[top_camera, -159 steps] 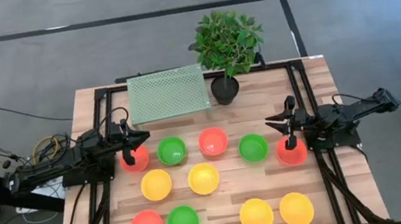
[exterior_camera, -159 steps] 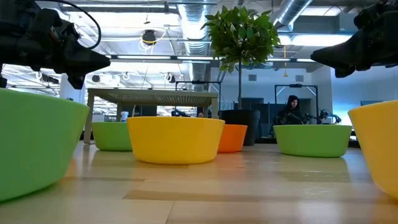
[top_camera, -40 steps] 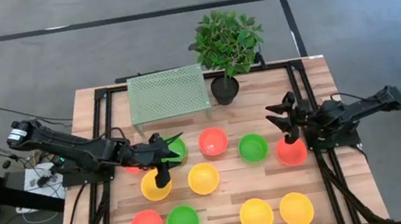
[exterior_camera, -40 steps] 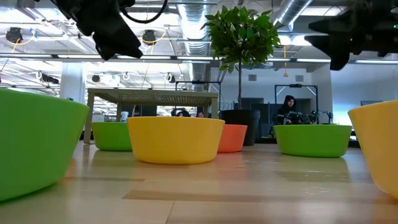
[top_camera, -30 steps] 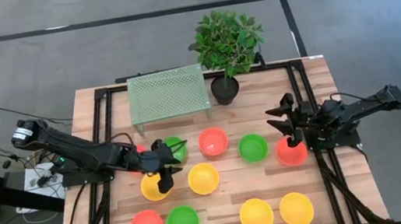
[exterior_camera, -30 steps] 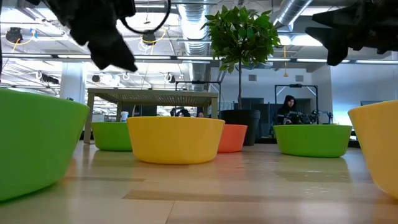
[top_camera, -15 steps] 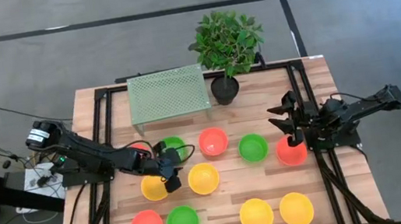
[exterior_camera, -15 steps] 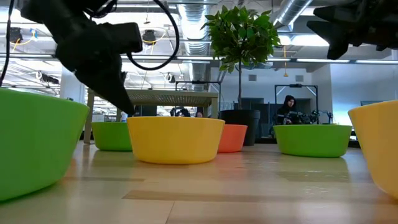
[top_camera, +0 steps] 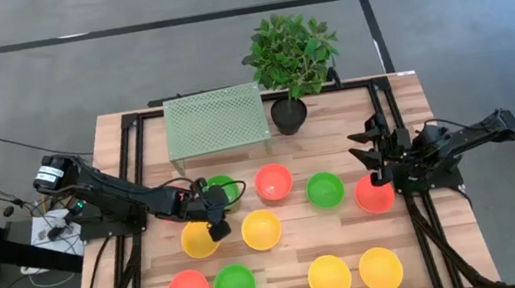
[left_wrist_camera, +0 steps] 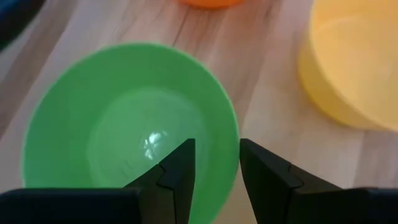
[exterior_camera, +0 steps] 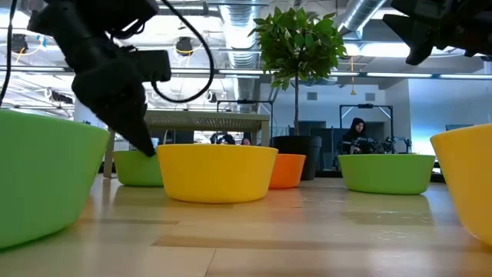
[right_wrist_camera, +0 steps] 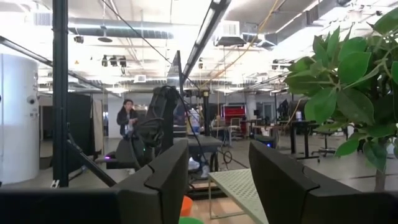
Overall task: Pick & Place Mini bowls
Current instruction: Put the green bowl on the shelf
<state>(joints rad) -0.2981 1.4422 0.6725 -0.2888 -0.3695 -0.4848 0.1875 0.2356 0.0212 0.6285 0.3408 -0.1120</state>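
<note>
Left tool (exterior_camera: 146, 142) seemingly behind yellow bowl (exterior_camera: 217, 172)

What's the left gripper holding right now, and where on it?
Nothing yet: the left gripper is open, its fingers straddling the green bowl's rim.
</note>
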